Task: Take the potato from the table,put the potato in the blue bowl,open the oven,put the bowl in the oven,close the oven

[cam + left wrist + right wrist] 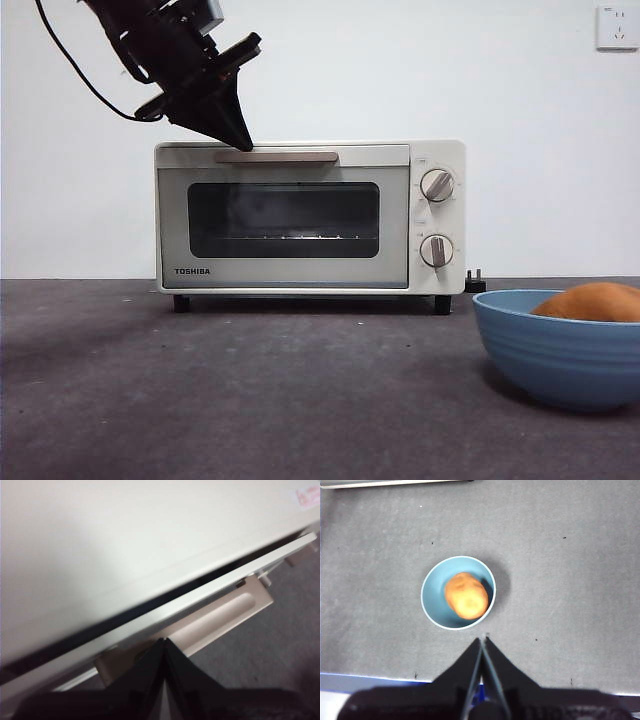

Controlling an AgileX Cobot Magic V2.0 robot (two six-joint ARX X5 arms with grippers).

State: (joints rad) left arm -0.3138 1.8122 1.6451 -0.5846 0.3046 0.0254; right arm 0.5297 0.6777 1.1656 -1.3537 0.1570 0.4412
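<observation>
Nearest the front camera sits the round medium-blue ridged bowl (pixel 565 345) on the dark grey speckled table (pixel 250 400), forward of the oven and off toward its knob side. The smooth orange-brown potato (pixel 592 301) lies inside that bowl, its top showing above the rim. Behind the bowl stands the cream-white Toshiba toaster oven (pixel 310 215) with its dark glass door pulled just ajar at the top, a thin dark gap showing under the oven's top panel. My left claw (pixel 243 143) is at the oven's upper front edge, jaws pressed together with nothing between them, tip just above the end of the beige bar handle (pixel 215 617) farthest from the knobs. My right claw (pixel 482 641) hangs high above the table, well clear of the bowl, jaws closed and empty.
</observation>
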